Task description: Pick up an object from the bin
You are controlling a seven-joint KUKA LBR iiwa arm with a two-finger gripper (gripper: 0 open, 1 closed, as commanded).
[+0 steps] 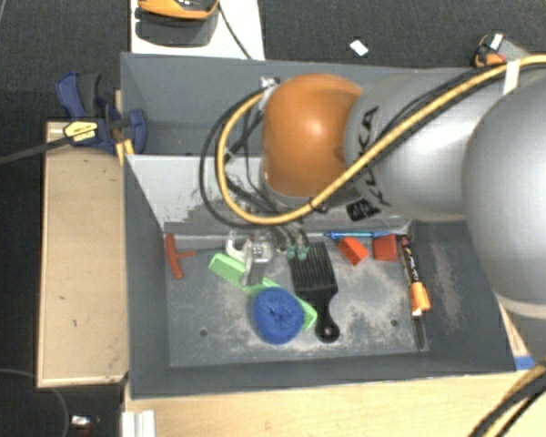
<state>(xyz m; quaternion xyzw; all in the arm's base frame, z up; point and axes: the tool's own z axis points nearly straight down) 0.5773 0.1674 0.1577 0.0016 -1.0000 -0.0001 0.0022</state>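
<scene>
My gripper (253, 252) is low in the bin's left middle, under the orange cover, right above the upper end of a light green flat piece (226, 267). That green piece runs down-right under a round blue brush-like thing (278, 317). A black comb with a handle (315, 285) lies just right of the gripper, its teeth pointing up toward it. Whether the green piece is gripped is hard to tell from above.
A red T-shaped piece (176, 255) lies by the left wall. Orange-red blocks (350, 248) sit at the back right, and a black marker with an orange cap (413, 285) lies along the right wall. The arm covers the bin's upper right.
</scene>
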